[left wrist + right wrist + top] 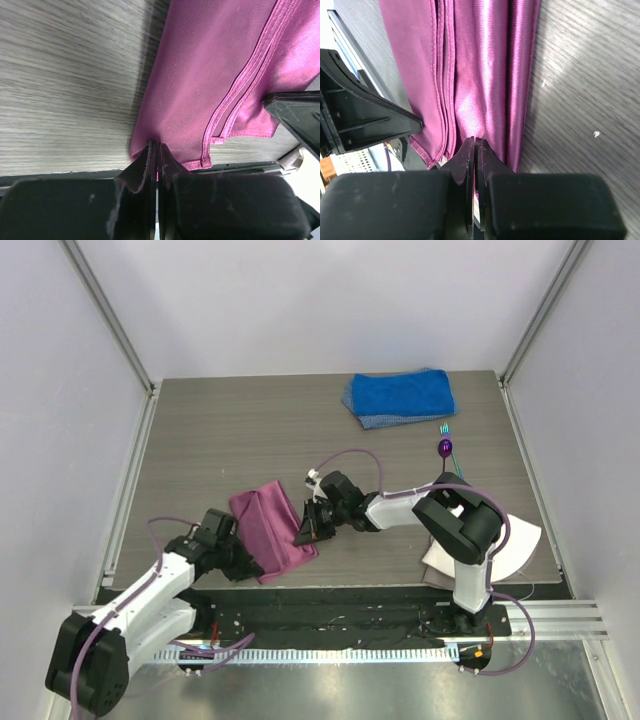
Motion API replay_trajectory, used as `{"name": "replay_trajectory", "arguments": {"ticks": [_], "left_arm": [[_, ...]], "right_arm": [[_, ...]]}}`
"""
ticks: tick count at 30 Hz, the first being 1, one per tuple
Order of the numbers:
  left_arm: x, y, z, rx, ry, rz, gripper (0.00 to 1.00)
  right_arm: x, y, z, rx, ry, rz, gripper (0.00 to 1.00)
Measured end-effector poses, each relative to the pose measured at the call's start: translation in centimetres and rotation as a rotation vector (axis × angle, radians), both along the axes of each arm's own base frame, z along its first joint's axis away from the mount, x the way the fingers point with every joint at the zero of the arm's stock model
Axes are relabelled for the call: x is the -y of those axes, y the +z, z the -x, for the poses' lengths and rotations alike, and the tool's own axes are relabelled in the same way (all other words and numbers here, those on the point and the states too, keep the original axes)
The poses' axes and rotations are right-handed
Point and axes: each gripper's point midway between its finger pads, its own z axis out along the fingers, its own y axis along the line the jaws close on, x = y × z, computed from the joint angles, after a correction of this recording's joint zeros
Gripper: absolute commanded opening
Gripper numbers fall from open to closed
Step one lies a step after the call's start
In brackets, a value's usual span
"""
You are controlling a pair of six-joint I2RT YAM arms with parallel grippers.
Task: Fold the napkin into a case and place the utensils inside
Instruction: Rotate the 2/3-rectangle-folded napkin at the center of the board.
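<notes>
While the thin magenta-purple fabric napkin (268,525) lies folded into a narrow strip at the near-left of the wood-grain desk (220,440), long axis running far-left to near-right, the left fingers (142,167) pinch shut on its left edge and the right fingers (462,160) clamp its right edge. The small purple-bowled spoon (445,449) and teal-blue fork (444,429) lie far right, close together, nearer the right arm; the fold holds neither.

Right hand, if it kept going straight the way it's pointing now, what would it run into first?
The napkin: the right hand is shut on its edge, and folded cloth stretches straight ahead. The left hand looks off to one side of that line, though depth is unclear.
</notes>
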Motion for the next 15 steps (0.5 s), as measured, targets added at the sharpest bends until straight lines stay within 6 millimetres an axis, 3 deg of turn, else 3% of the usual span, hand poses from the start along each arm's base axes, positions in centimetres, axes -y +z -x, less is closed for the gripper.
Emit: {"name": "replay_trajectory", "arguments": {"ticks": [2,6,9,15], "left_arm": [[0.1,0.0,-0.1,-0.01,0.004,0.001,0.08],[-0.2,0.9,-0.8,0.029,-0.002,-0.024,0.26],[-0.4,3.5,-2.8,0.146,0.01,-0.037,0.31],[-0.7,8.4,-7.5,0.313,0.032,-0.106,0.27]], "right_arm": [[0.0,-0.2,0.0,-0.003,0.0,0.003,0.01],[-0.1,-0.2,0.0,-0.004,-0.001,-0.003,0.01],[0.0,-0.3,0.1,-0.005,-0.004,-0.008,0.01],[0.0,-0.3,0.1,-0.006,-0.011,-0.02,0.01]]}}
